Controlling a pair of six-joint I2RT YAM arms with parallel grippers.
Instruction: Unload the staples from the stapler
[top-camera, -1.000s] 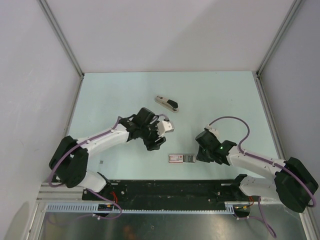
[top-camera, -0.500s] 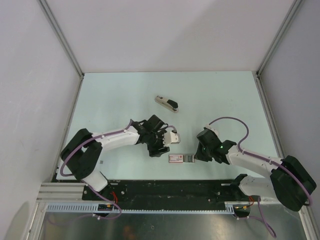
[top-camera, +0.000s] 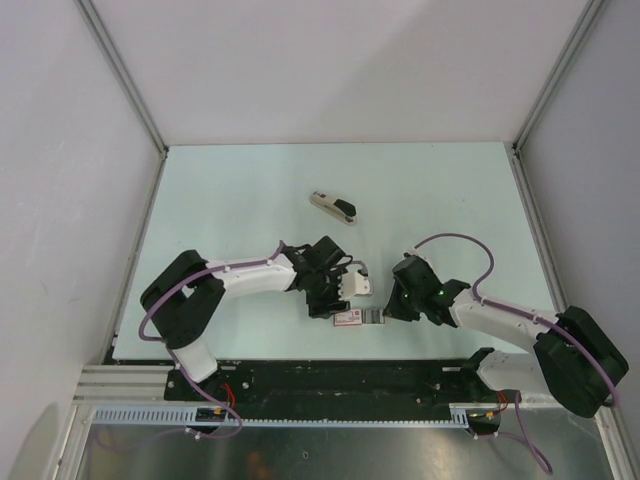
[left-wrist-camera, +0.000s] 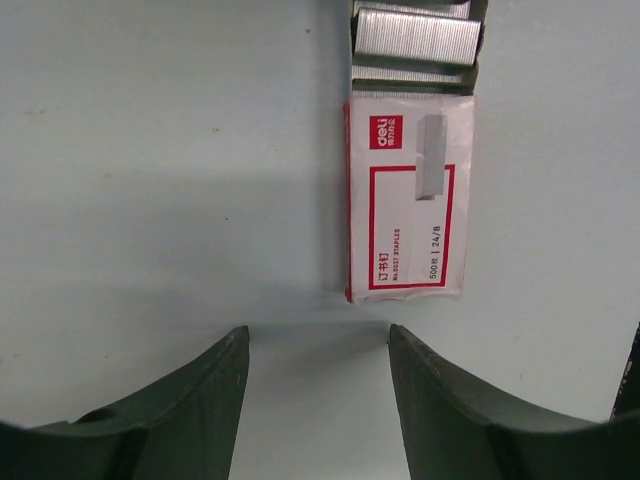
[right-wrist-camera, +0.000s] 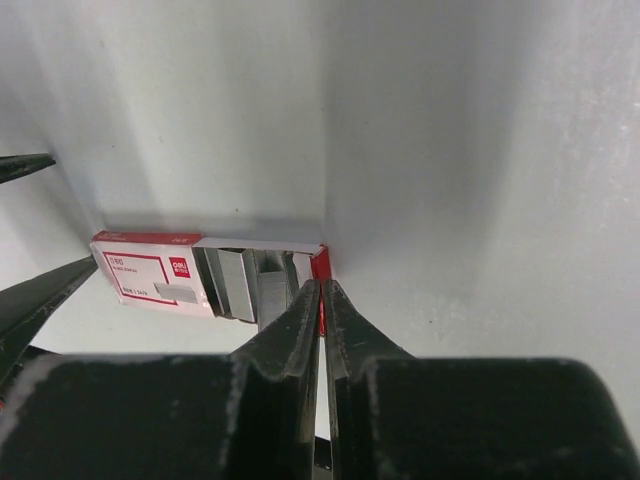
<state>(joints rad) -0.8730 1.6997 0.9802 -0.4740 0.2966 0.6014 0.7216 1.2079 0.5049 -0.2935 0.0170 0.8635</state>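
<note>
The stapler (top-camera: 332, 206) lies on the table (top-camera: 230, 190) toward the far middle, its black end pointing to about 4 o'clock. It is well apart from both arms and nothing touches it. No staples can be seen in it, so I judge the unloading itself already done.

At 6 o'clock from it sits the staple box (left-wrist-camera: 408, 195), with its tray (right-wrist-camera: 250, 285) slid partly out and the staple strips (left-wrist-camera: 415, 38) exposed. The right gripper (right-wrist-camera: 322, 298) has its jaws pressed almost together with the tray's red end wall in the slit between them, which reads as a pinch on the card. The left gripper (left-wrist-camera: 318, 345) hangs just short of the box's closed end with its jaws well apart, holding nothing.

The main risk is the tray. If it is drawn further it could leave the sleeve and scatter strips across the table. The pinch is on thin card, so it could slip or tear. The left fingers could also shove the light box instead of bracing it. The two wrists work close together here, so a careless reach toward 12 o'clock for the stapler could knock one arm into the other.
</note>
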